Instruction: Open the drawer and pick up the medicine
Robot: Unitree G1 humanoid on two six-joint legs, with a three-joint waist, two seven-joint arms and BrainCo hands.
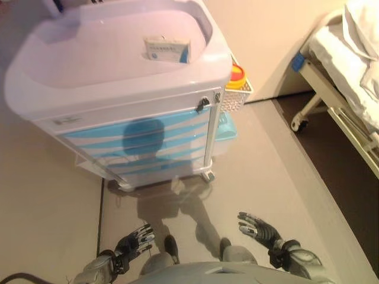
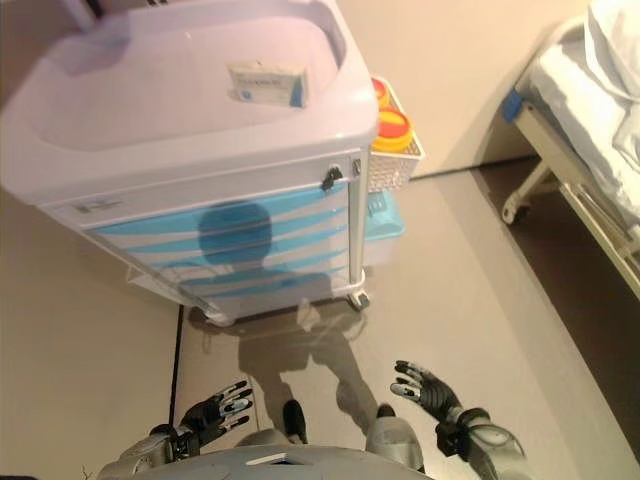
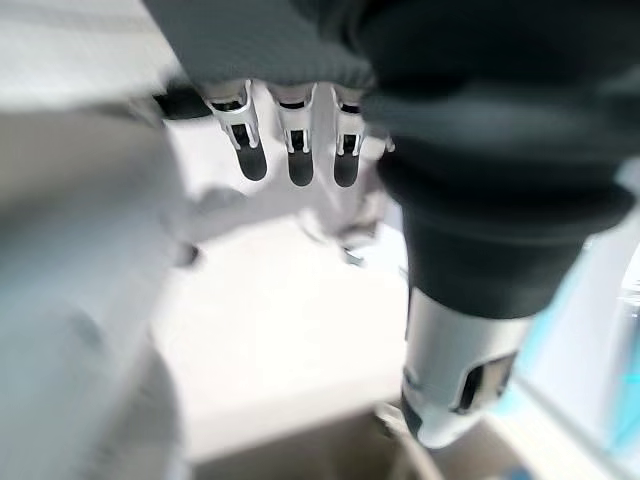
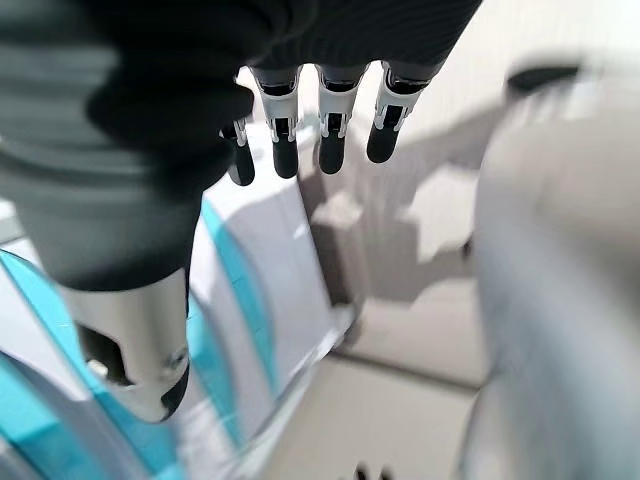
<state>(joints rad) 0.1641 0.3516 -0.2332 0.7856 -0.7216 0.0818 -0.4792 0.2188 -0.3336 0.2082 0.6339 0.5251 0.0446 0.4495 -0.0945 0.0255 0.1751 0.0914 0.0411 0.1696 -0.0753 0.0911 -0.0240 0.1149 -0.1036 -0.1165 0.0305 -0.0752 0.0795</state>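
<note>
A white medical cart (image 1: 127, 109) with blue-fronted drawers (image 1: 142, 145) stands ahead of me; all drawers are shut. A white and blue medicine box (image 1: 167, 49) lies on the cart's recessed top, near its front right. My left hand (image 1: 135, 241) is low at the lower left, open and empty, well short of the cart. My right hand (image 1: 259, 229) is low at the lower right, open and empty, also apart from the cart. In the right wrist view the blue drawer fronts (image 4: 225, 300) show past the straight fingers (image 4: 333, 140).
A wire basket (image 1: 238, 93) with a red and yellow container (image 1: 237, 76) hangs on the cart's right side, above a light blue bin (image 1: 225, 127). A hospital bed (image 1: 349, 77) with white bedding stands at the right. A beige wall is behind.
</note>
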